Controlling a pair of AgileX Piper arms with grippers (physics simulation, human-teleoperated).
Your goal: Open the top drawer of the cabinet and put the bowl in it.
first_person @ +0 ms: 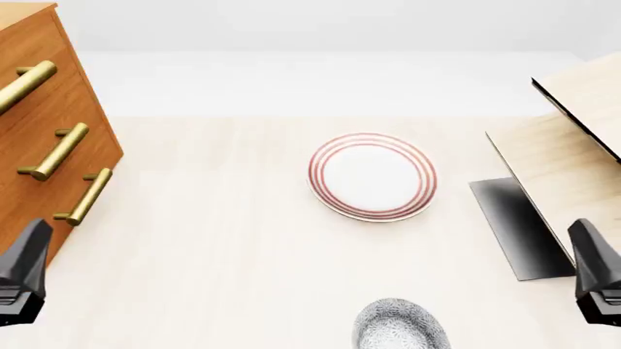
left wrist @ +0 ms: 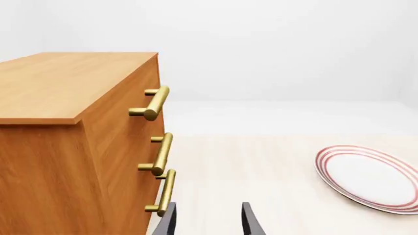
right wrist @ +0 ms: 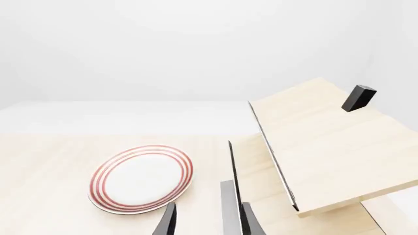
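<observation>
The cabinet (first_person: 43, 131) stands far left, plate (first_person: 373, 176) centre, bowl (first_person: 400, 326) nearer, pale structure (first_person: 572, 145) right

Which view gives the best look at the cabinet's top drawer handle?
The left wrist view: the top handle shows whole, with both posts, on the cabinet front. The front view cuts it at the frame's left edge. The right wrist view shows no cabinet at all.

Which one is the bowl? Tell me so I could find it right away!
Find the pale wooden table in the front view, then the flat white plate with red rings in its middle. Come from the plate toward the near edge: the bowl sits there, partly cut off by the picture's edge. It is the only round thing covered in fine grey-black speckles instead of rings.
</observation>
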